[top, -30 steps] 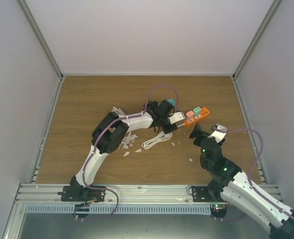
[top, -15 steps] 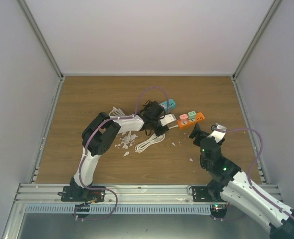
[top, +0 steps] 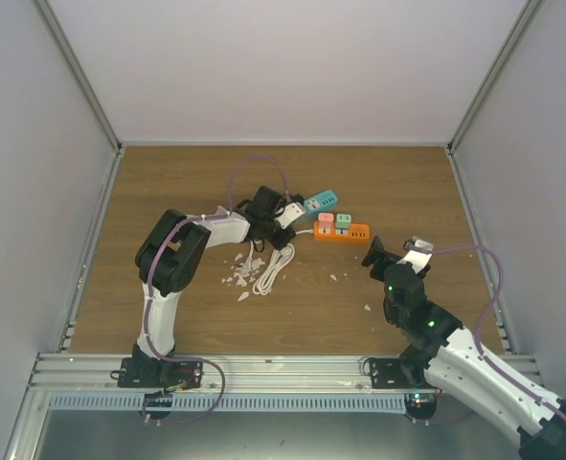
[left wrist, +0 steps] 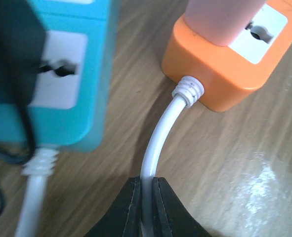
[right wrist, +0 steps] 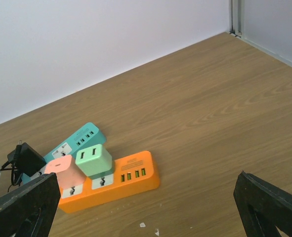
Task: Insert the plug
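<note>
With the left gripper (left wrist: 146, 188) pinching only the white cable (left wrist: 158, 143), a pull can drag the orange power strip (left wrist: 220, 74) away from the wide-spread right gripper (right wrist: 146, 205).

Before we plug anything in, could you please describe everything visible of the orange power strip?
The orange power strip looks like smooth plastic, a long block lying flat on the wooden table. A pink adapter and a green adapter sit plugged on top; small ports line one end. Its white cable leaves through a ribbed collar, pinched by the left hand. A teal strip lies close beside.
</note>
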### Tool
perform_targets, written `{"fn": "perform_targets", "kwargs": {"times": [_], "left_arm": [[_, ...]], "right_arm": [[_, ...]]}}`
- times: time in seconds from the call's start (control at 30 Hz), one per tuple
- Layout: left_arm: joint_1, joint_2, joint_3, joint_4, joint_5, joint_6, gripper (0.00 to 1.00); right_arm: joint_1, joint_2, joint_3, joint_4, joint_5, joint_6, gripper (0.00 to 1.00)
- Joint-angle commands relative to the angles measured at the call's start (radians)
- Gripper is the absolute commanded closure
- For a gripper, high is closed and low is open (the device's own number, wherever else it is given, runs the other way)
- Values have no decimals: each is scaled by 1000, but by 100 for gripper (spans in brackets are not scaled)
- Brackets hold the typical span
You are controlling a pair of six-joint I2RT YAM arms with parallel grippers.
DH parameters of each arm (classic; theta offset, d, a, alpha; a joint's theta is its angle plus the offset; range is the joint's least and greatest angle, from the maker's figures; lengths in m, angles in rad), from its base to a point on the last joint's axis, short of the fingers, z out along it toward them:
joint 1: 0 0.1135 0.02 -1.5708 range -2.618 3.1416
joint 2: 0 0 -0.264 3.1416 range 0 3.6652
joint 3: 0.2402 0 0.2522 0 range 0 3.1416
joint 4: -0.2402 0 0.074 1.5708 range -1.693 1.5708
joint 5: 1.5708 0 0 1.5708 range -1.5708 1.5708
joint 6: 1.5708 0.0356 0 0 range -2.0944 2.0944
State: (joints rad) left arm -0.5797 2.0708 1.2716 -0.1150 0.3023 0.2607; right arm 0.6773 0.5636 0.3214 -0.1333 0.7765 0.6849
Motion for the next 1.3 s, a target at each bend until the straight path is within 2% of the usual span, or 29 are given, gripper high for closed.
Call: {"fn": "perform_targets", "kwargs": {"times": [0.0, 0.2, 0.6, 0.7, 0.8, 0.87, 0.9, 0.93, 0.97, 1.0, 1.17, 1.27], "left_arm": [[39, -13, -28, 0, -23, -52, 94], [49, -24, -58, -7, -30, -127, 94], [53, -151, -258, 62, -112, -259, 93], [53, -181, -286, 70, -124, -258, 82], [50, -210, -292, 71, -124, -259, 78], [41, -236, -291, 70, -132, -258, 67], [35, -253, -291, 68, -141, -259, 58], [24, -271, -293, 66, -160, -258, 43], [11, -295, -294, 70, -178, -258, 9], [-7, -318, -294, 72, -194, -256, 3], [-122, -418, -274, 93, -229, -209, 1], [-173, -464, -277, 128, -175, -192, 1]], "right_arm": [[-6, 3, 1, 30, 11, -5, 0], [-6, 19, 1, 38, 6, -8, 0], [-6, 37, -5, 64, -23, -8, 0], [-7, 45, -2, 67, -33, -10, 0], [-5, 45, 1, 60, -36, -9, 0], [-5, 41, 2, 55, -35, -8, 0], [-5, 38, 0, 54, -34, -8, 0], [-5, 37, 0, 52, -32, -8, 0], [-5, 35, -1, 54, -32, -8, 0], [-6, 35, 0, 54, -33, -8, 1], [-6, 47, 0, 64, -41, -11, 0], [-6, 51, 3, 57, -34, -9, 1]]}}
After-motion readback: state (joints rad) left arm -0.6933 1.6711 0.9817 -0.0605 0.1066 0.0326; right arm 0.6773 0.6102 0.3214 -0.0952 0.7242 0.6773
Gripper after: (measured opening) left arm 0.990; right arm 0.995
